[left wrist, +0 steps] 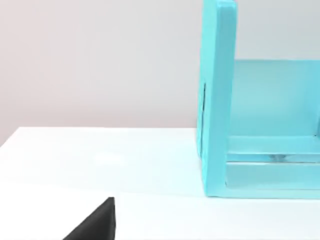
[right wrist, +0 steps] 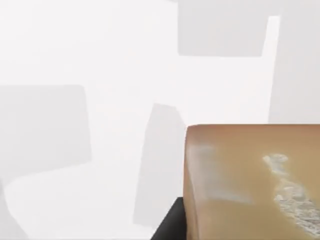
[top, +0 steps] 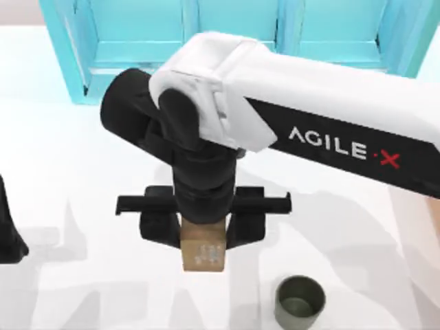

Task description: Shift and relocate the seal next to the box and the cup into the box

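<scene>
In front of the turquoise shelf cabinet [top: 227, 34], the right gripper [top: 203, 230] of the AgileX pair points straight down, fingers clamped on either side of the seal [top: 203, 254], whose carved mark shows toward the camera, with the arm stretched in from the cabinet's right. The step in hand appears to be carrying the seal, which next calls for setting it beside the box. The cup [top: 300, 300] waits near the seal, farther from the cabinet, and the left gripper [top: 10, 227] sits parked well off to the cabinet's left, its fingers' state impossible to tell.
</scene>
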Motion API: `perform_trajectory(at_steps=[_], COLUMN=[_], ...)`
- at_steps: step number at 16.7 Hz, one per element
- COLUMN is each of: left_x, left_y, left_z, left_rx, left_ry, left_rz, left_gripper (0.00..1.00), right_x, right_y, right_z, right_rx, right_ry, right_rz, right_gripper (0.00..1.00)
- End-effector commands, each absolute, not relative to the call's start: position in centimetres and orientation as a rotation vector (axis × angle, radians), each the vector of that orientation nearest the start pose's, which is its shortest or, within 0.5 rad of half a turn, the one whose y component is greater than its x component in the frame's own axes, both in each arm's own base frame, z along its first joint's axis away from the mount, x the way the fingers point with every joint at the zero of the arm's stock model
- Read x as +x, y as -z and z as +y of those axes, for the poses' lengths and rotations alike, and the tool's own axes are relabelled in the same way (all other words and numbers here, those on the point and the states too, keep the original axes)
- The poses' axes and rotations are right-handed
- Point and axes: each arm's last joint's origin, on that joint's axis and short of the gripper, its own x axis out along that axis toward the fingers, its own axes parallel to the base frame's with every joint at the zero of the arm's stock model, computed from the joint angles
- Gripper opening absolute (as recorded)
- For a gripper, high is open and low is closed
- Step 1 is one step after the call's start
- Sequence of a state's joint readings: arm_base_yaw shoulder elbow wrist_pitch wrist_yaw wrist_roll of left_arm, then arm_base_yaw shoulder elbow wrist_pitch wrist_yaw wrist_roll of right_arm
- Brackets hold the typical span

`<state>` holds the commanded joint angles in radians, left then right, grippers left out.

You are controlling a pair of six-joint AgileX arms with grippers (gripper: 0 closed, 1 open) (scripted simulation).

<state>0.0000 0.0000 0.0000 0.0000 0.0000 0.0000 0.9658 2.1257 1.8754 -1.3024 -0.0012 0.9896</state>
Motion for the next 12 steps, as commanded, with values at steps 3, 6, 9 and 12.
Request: perform_trajectory(at_steps=[3,6,9,12], left_x=[10.6,10.6,10.6,10.6], left_y=[-16.0,-16.0,-16.0,-16.0], left_z=[-0.1,-0.1,-0.1,-0.1], left_rx=[0.000,0.000,0.000,0.000], left_ry=[0.000,0.000,0.000,0.000], left_rz=[0.000,0.000,0.000,0.000], left_gripper=[1.00,1.00,1.00,1.00], right_x=[23.2,23.1,23.3,23.8], right_y=[-23.1,-23.1,-23.4,-24.4], right_z=[33.1,33.3,32.3,29.0], right_rx=[0.014,0.012,0.011,0.014], right_ry=[0.008,0.006,0.004,0.005], right_rz=[1.573,1.572,1.572,1.569], right_gripper=[0.00,0.00,0.00,0.00])
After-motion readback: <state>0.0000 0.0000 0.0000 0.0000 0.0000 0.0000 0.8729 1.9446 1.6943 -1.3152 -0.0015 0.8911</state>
